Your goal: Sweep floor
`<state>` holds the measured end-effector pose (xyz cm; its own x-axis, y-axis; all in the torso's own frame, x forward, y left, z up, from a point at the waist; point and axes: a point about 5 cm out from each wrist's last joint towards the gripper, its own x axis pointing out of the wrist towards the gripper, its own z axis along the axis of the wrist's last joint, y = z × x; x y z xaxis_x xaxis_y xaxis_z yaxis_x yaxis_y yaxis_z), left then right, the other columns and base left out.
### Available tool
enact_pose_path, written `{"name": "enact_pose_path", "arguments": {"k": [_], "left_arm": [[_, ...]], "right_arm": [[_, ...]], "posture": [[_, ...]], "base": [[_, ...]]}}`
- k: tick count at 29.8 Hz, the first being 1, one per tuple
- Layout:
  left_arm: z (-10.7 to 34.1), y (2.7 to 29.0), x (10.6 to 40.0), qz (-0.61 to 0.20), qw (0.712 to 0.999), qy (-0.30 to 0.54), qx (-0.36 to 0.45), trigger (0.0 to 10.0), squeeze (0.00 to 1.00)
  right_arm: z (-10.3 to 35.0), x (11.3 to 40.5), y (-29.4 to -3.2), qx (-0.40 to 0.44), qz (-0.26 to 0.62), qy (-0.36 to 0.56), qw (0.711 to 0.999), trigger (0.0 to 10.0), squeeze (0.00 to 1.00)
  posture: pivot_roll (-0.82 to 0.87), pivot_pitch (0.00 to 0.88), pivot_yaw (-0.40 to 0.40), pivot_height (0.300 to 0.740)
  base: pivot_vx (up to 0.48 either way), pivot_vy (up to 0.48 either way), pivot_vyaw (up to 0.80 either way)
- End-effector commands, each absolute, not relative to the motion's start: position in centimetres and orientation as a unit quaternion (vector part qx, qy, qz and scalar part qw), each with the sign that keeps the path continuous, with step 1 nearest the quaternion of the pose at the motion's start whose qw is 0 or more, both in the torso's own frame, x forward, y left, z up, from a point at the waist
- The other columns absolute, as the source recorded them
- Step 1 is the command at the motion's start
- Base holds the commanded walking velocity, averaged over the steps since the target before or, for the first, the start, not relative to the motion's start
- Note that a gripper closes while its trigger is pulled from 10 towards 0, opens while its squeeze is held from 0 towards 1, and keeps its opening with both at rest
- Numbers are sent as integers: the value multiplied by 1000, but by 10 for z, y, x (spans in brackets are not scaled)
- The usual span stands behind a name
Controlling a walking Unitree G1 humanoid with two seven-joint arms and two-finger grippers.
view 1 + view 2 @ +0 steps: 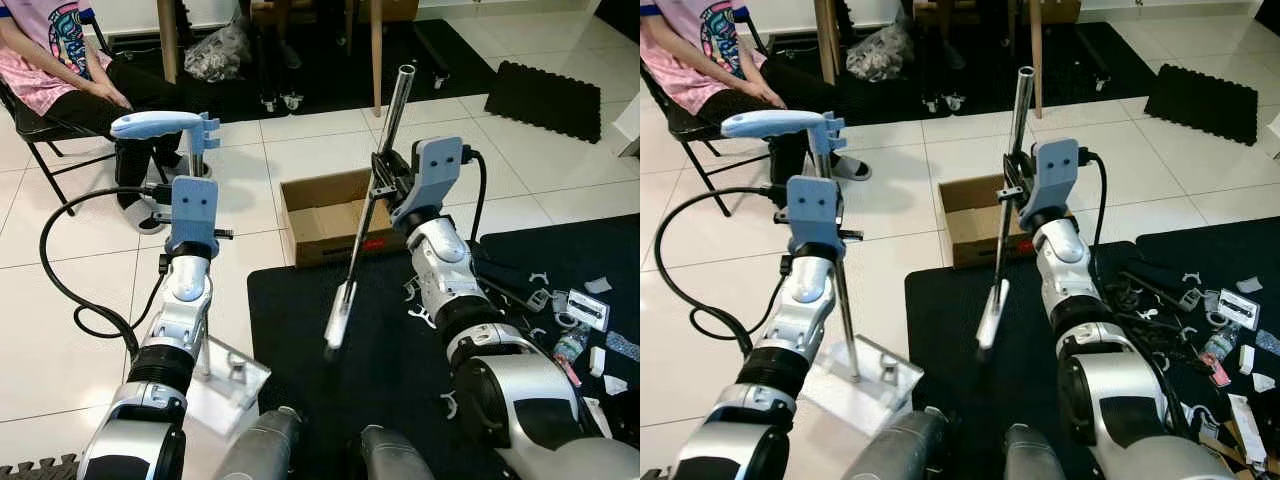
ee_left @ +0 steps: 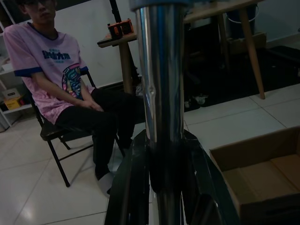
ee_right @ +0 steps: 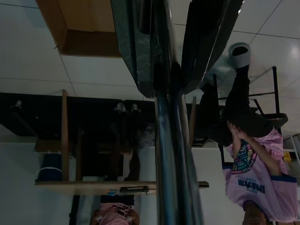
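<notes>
Left gripper [image 2: 164,187] clamped on the steel shaft of a long-handled dustpan [image 1: 845,310], both black fingers [image 2: 129,187] pressed against the tube; clear pan [image 1: 855,385] resting on the white tile floor [image 1: 70,300], pale blue grip [image 1: 155,123] up above the wrist. Right gripper [image 3: 164,70] shut around the metal broom pole [image 1: 365,215], held at a slant, upper open end toward the table legs, lower white end [image 1: 338,318] hanging over the black mat [image 1: 350,380].

No brand legible anywhere. Printed lettering across the pink shirt [image 2: 58,70] of a seated person, too blurred to read; a red mark on the front wall of the cardboard box [image 1: 325,215], also unreadable.

Counted: 2 silver arms, 1 open cardboard box lying beyond the near mat, 1 seated person on a black folding chair [image 1: 35,130], 2 wooden table legs [image 1: 377,50] in the eye views, several white clips and small scraps [image 1: 580,310] strewn on the mat by the right arm.

From the left wrist: a small orange object [image 2: 121,28] on the wooden tabletop. From the eye views: a second, ribbed black mat [image 1: 555,95] farther off on the right, and a black cable [image 1: 70,260] looping from the left arm.
</notes>
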<state>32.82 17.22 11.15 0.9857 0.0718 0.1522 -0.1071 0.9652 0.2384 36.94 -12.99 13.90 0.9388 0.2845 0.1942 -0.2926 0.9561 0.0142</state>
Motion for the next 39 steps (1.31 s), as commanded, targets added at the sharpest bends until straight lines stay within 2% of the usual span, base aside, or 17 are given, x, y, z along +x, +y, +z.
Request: {"name": "enact_pose_path", "arguments": {"k": [1,6,11,14,18,22,32,39], "left_arm": [[122,169,330,41,986,-98,126,10000,0],[122,169,330,41,987,-98,124,10000,0],[118,167,328,36,991,-90,88,10000,0],[108,144,328,-27,994,-71,77,10000,0],[107,141,328,-36,994,-69,78,10000,0],[118,119,341,-88,990,-79,77,10000,0],[128,116,347,-89,990,-90,60,10000,0],[122,125,338,-71,988,-91,99,10000,0]], "right_arm": [[142,370,-130,23,146,-101,984,10000,0],[141,370,-130,22,146,-100,984,10000,0],[140,369,-138,12,139,-97,985,10000,0],[134,366,-164,-9,107,-88,990,10000,0],[134,365,-167,-10,101,-87,991,10000,0],[139,365,-187,-14,65,-100,993,10000,0],[142,364,-180,-12,78,-112,991,10000,0],[142,366,-169,0,90,-111,990,10000,0]], "posture": [[66,48,5,740],[66,48,4,740],[43,56,-4,740],[13,63,2,740],[4,66,10,740],[-25,67,41,740],[-30,66,30,740],[8,68,30,740]], "base": [[0,0,0],[0,0,0],[0,0,0],[0,0,0],[0,0,0],[0,0,0],[0,0,0],[0,0,0]]}}
